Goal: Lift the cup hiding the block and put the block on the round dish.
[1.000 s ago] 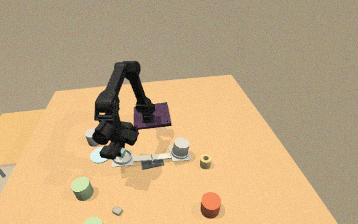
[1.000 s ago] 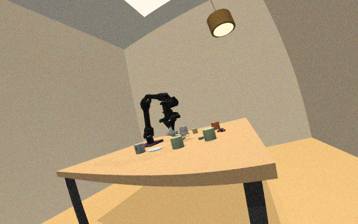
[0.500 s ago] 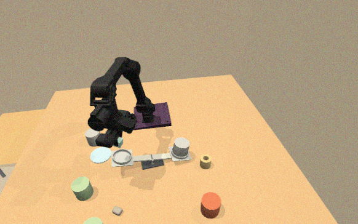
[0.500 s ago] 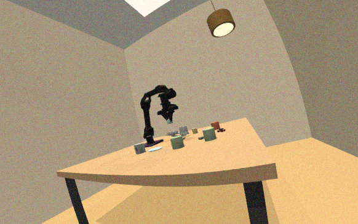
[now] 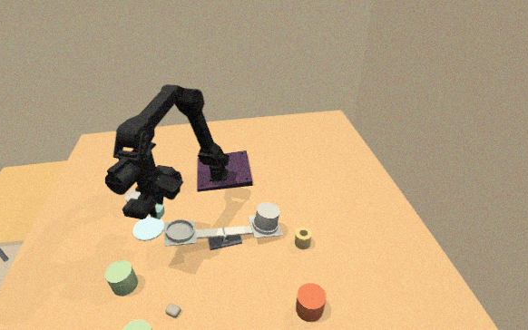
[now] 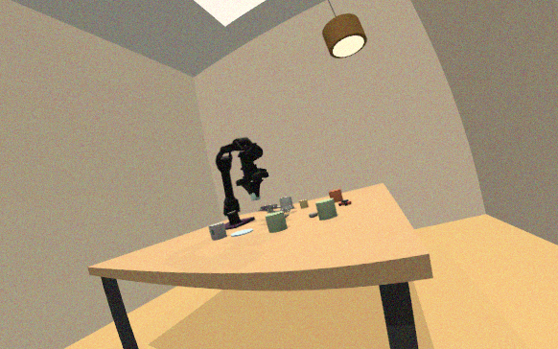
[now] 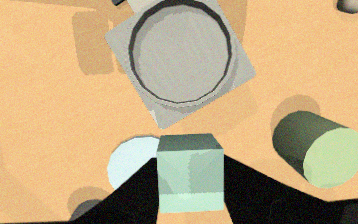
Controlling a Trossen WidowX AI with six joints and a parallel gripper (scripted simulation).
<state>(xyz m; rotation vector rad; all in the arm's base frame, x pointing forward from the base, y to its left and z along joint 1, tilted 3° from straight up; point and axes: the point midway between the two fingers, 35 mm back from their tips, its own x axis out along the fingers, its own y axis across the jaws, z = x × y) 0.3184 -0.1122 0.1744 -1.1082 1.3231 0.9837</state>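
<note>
My gripper (image 5: pixel 151 209) (image 7: pixel 187 163) (image 6: pixel 254 193) is shut on a pale green block (image 5: pixel 159 210) (image 7: pixel 190 170) (image 6: pixel 255 196) and holds it in the air. The block hangs well up, by the far right edge of the pale blue round dish (image 5: pixel 145 228) (image 7: pixel 127 162) (image 6: pixel 242 233) in the top view. The balance's left pan (image 5: pixel 169 240) (image 7: pixel 180 55) is bare, showing only a dark ring. A grey cup (image 5: pixel 268 218) (image 6: pixel 286 202) stands on the right pan. The other grey cup (image 5: pixel 132 196) (image 6: pixel 217 231) stands on the table behind the dish, mostly hidden by the arm in the top view.
A green cylinder (image 5: pixel 121 277) (image 7: pixel 325 150) stands in front of the dish. A red cylinder (image 5: pixel 311 301), a yellow ring-shaped piece (image 5: pixel 303 237) and a small grey pebble (image 5: pixel 172 310) lie nearer the front. The arm's purple base plate (image 5: pixel 239 172) is behind the balance.
</note>
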